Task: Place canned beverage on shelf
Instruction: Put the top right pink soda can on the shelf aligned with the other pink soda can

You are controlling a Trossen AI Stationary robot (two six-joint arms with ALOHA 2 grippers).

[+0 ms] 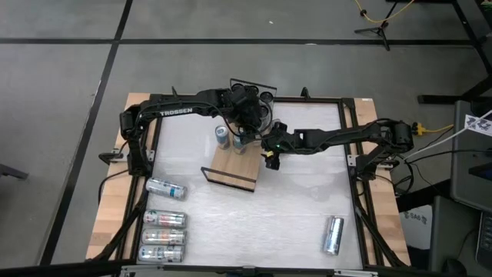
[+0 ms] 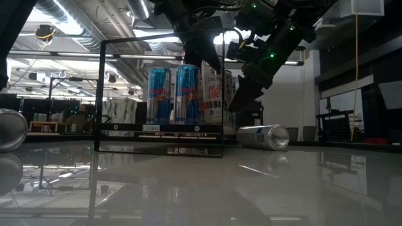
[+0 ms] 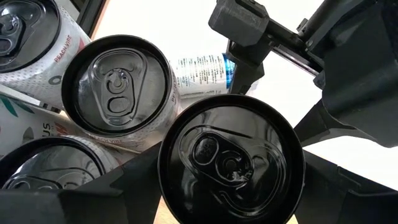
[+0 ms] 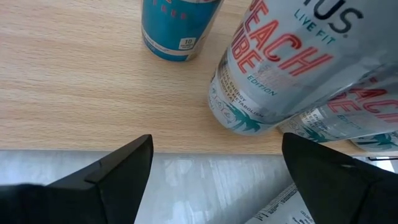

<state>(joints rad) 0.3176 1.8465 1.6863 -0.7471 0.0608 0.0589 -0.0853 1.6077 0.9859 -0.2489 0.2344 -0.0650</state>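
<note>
Judging by the upright cans grouped on the long light-wood shelf (image 1: 234,163), you're partway: the left gripper (image 1: 240,138) has its fingers around a dark-topped beverage can (image 3: 231,162) standing there. Your right gripper (image 4: 214,163) hovers alongside, spread empty. Several silver cans (image 1: 164,235) lie waiting.

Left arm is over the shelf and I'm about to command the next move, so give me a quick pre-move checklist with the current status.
1. Dark-topped can under the left gripper is upright among its neighbours: ok.
2. Whether that can is released: cannot tell.
3. Right gripper is open and empty: ok.
4. Right gripper is clear of the shelved cans: not ok. It hangs close beside the Peach Vibe can at the board's edge.
5. Shelf has free room: ok. There is bare wood toward the near wire rail.
6. More cans are on hand: ok. The spare cans lie on the table.
</note>
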